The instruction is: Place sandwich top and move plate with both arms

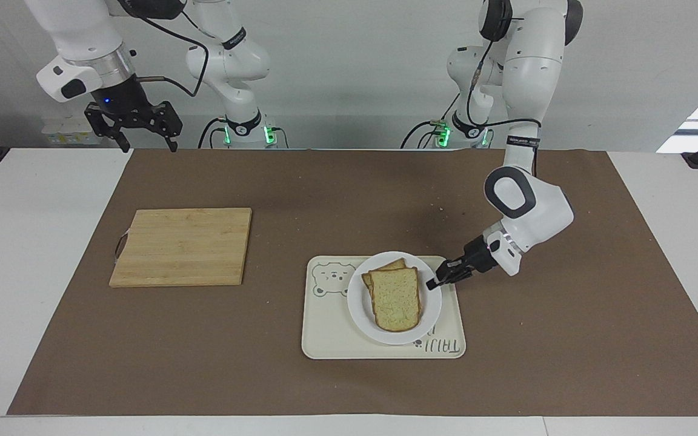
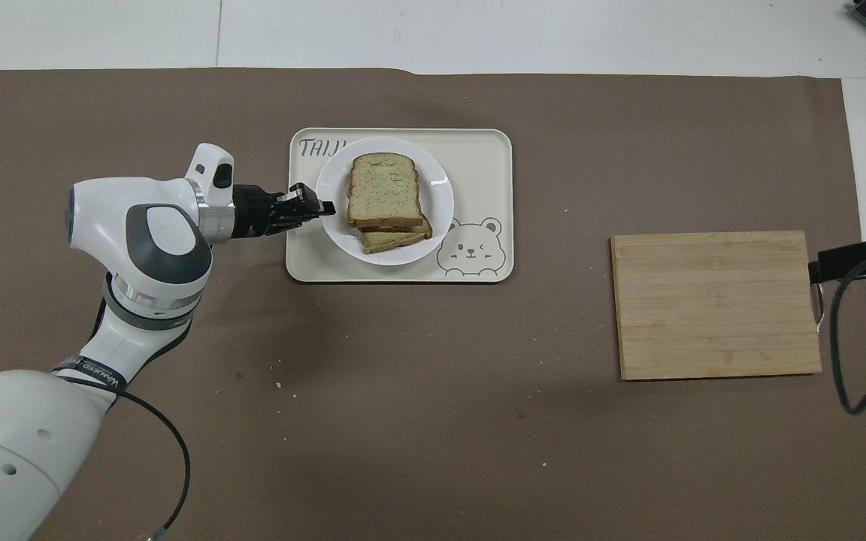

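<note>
Item: sandwich top (image 1: 395, 298), plain bread slice with brown crust. It lies flat as the uppermost slice of a stack on the plate (image 1: 360, 309), slightly askew, so a corner of the lower slice (image 1: 389, 265) shows at the side nearer the robots. No filling is visible between them.

Item: plate, small, round, white. It sits over the tray (image 1: 331, 339), toward the left arm's end of it, covering part of the printed lettering (image 1: 440, 346). Whether it rests on the tray or is carried just above it cannot be told.

Item: left gripper (image 1: 434, 281), low and angled down, its fingers pinched together on the plate's rim at the edge toward the left arm's end of the table.

Item: right gripper (image 1: 146, 144), raised over the table edge near the right arm's base, above the corner of the brown mat (image 1: 567, 363), fingers spread, holding nothing. That arm waits.

Step in hand, as judged: the bread is placed; the plate move is under way, made by the left arm alone.

Next move, as judged: settle the plate flat on the tray, then let go of the rim without tipping the stack.

Containers: tray, cream, rectangular, with a bear drawing (image 1: 332, 280) at the corner nearer the robots, holding only the plate. The plate holds the two slices.

Other: wooden cutting board (image 1: 182, 246), toward the right arm's end of the table, well apart from the tray, nothing on it.
</note>
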{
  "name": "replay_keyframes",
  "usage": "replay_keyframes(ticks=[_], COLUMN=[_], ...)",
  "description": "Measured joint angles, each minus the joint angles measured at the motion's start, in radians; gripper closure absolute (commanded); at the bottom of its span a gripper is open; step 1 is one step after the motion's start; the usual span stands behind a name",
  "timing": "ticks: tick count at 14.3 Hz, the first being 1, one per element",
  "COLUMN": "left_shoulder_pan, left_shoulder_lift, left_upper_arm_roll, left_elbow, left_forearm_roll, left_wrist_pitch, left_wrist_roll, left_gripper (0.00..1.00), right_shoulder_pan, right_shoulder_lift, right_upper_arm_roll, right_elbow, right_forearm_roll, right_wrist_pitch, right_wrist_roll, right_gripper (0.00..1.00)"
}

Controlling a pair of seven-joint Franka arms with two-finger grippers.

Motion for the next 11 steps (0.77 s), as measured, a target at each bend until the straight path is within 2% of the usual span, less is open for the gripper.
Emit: replay_keyframes(ticks=[2, 3, 7, 11], left_shoulder_pan=[-0.012, -0.022, -0.031, -0.030], left_shoulder_lift=[0.007, 0.008, -0.005, -0.081], left_upper_arm_roll=[-0.001, -0.001, 0.011, 0.044], left_elbow=[0.009, 0.009, 0.019, 0.007], left_forearm_roll=[0.031, 0.037, 0.111, 0.176], left_wrist_pitch=[0.000, 0.002, 0.015, 0.012], left_wrist_roll=[-0.006, -0.009, -0.023, -0.036], left_gripper=[0.13, 0.00, 0.00, 0.00], right_shoulder_pan=[0.000, 0.000, 0.000, 0.000], right_shoulder_lift=[0.000, 0.000, 0.000, 0.000], right_upper_arm_roll=[0.000, 0.000, 0.000, 0.000], right_elbow=[0.000, 0.000, 0.000, 0.000], right_forearm_roll=[0.000, 0.000, 0.000, 0.000], right_wrist_pitch=[0.000, 0.000, 0.001, 0.003], right_wrist_roll=[0.000, 0.000, 0.000, 0.000], right_gripper=[0.00, 0.00, 0.00, 0.00])
